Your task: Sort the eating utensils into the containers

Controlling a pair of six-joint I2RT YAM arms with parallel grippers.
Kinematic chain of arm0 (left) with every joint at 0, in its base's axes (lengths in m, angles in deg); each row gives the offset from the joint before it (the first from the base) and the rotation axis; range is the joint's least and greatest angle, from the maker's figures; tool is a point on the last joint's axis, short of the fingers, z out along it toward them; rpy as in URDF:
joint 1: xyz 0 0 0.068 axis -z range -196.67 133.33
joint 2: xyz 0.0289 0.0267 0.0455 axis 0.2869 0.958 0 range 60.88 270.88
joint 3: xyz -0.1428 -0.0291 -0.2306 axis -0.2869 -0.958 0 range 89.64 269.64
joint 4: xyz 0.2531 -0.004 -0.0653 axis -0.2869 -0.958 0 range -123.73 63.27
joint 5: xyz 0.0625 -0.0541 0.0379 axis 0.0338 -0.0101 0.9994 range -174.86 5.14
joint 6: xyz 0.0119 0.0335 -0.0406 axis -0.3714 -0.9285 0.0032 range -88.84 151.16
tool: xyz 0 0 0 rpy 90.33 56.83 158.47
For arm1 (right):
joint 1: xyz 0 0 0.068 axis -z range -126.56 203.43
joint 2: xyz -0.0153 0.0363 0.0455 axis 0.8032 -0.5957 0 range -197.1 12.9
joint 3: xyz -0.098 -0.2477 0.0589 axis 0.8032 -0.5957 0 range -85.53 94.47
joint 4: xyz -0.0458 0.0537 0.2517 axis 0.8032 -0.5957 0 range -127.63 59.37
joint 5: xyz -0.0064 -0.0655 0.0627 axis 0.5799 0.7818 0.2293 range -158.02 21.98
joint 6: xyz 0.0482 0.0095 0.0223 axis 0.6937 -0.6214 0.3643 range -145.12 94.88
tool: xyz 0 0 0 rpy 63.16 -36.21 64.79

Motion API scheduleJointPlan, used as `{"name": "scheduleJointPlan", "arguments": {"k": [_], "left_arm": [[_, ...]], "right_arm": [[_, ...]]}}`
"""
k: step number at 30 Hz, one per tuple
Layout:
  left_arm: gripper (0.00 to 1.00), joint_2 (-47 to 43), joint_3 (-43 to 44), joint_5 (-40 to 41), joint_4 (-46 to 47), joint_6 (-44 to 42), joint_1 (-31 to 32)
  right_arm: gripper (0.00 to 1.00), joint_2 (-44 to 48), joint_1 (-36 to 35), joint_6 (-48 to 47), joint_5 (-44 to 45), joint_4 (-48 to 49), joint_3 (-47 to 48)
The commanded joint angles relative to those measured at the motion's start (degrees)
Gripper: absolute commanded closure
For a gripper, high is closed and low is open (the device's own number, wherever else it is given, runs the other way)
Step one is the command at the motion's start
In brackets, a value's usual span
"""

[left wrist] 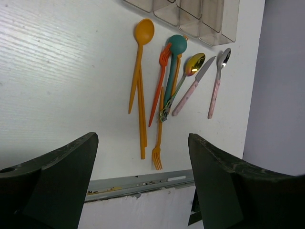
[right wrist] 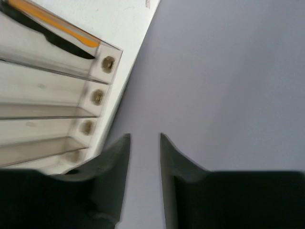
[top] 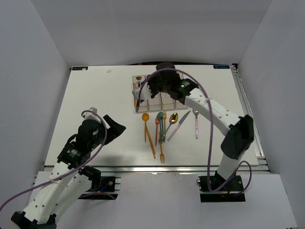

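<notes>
At the lower left of the overhead view, the left gripper (top: 114, 127) hangs over the table (top: 95, 90), jaws spread wide with nothing between them, well apart from the work. In the middle, just below the containers (top: 147, 106), most of the eating utensils lie unsorted in a loose fan. From the left they are an orange spoon (left wrist: 137, 67), a pair of orange chopsticks, a red fork (left wrist: 158, 86), a teal spoon (left wrist: 175, 47), an orange fork (left wrist: 157, 155), a gold spoon (left wrist: 194, 64), a pink knife (left wrist: 189, 94) and a pink-handled silver spoon (left wrist: 215, 90). At upper centre the right gripper (right wrist: 144, 139) hovers past the labelled end of the bins, its fingers a narrow gap apart and empty. Only the leftmost bin shows contents: an orange utensil (right wrist: 52, 23) lying beside a black one (right wrist: 62, 45). The other three look empty as far as they show, so I judge the sorting barely begun.
</notes>
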Motion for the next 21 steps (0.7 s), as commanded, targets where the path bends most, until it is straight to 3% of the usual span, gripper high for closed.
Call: {"name": "scheduleJointPlan", "arguments": {"k": [1, 3, 5, 6, 7, 12, 15, 21], "left_arm": [[0.12, 2.8, 1.7, -3.4, 5.3, -2.5, -0.2], [0.12, 4.8, 1.6, -5.3, 7.7, -2.8, -0.2], [0.12, 6.9, 1.6, -6.3, 9.6, -3.6, -0.2], [0.12, 7.6, 1.6, -6.3, 10.2, -3.8, -0.2], [0.12, 8.3, 1.6, -7.0, 11.3, -4.3, -0.2], [0.12, 12.5, 1.6, -8.6, 13.6, -4.8, -0.2], [0.12, 13.8, 1.6, -9.0, 15.2, -4.5, -0.2], [0.13, 17.2, -1.6, -15.2, 23.6, -5.3, -0.2]], "right_arm": [[0.73, 5.2, 3.4, 41.6, 2.2, -0.5, -3.0], [0.83, 7.6, 5.3, 52.7, 1.7, -5.5, -6.1], [0.88, 10.2, 12.7, 64.5, -13.8, -12.9, -10.4], [0.88, 11.4, 12.7, 68.2, -13.9, -13.8, -12.9], [0.85, 13.9, 16.4, 72.3, -21.8, -14.4, -15.7], [0.44, 19.5, 24.6, 79.7, -33.5, -11.2, -30.8], [0.35, 21.6, 25.4, 82.9, -34.2, -10.1, -37.0], [0.31, 24.2, 25.5, 87.4, -28.7, -3.3, -44.9]]}}
